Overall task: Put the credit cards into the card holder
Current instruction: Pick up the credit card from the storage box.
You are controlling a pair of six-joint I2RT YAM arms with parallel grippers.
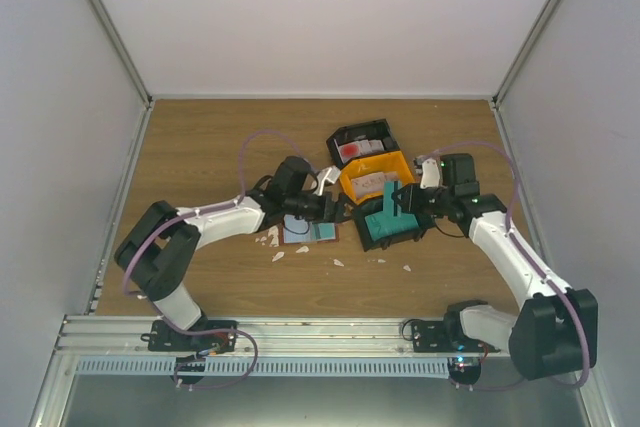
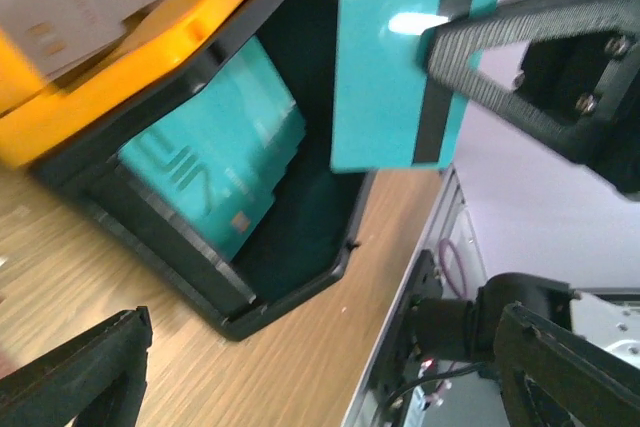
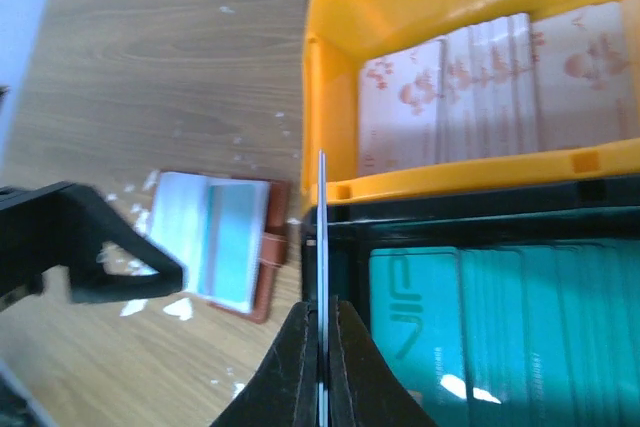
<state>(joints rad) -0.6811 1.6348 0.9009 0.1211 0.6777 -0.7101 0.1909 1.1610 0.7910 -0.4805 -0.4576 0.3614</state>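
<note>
R claw (image 3: 322,319) is pinched shut on a teal card (image 3: 322,237), held edge-up over the black bin (image 2: 200,267). L claw (image 2: 325,347) is wide open & empty, nearby. Card holder (image 3: 235,247) lies open on the table (image 3: 150,47), left of the bins. Step, I reckon: pass the card to L claw. Next I need L claw shut on it & R claw to let go.

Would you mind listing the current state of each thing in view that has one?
left gripper: open, empty.
right gripper: shut on a teal card.
teal card: held upright over the near black bin.
card holder: lying open on the table.
near black bin: holds teal cards.
yellow bin: holds pale pink cards.
far black bin: holds red-and-white cards.
</note>
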